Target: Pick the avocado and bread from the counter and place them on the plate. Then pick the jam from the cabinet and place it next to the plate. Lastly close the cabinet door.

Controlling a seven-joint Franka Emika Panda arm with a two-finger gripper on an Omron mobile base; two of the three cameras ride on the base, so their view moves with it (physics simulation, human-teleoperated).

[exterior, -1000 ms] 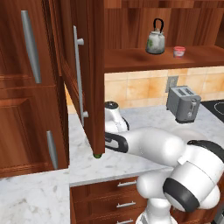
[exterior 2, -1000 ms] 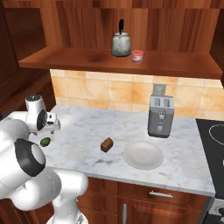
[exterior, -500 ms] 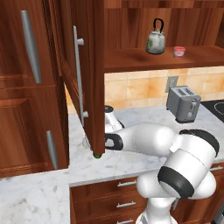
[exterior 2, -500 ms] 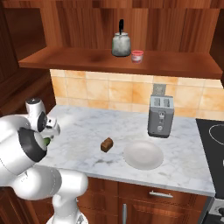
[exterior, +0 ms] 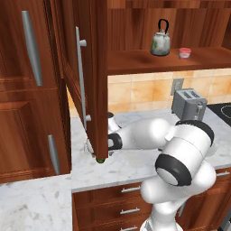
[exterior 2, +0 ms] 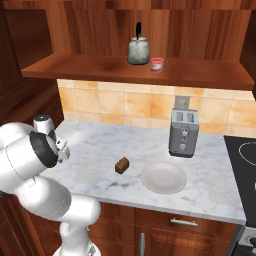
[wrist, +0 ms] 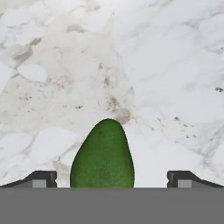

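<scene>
Avocado lying on the marble counter, centred between the gripper tips, jaws spread wide with clear gaps either side, bread further along the counter beside the plate, jam on the cabinet shelf

— anything different from a second ago?

— yeah, the white robot arm swung further over toward the open reddish-brown wooden cabinet door, its big elbow joint now up higher. From the right side, its body has slid across and now covers the small dark-green avocado.
</scene>
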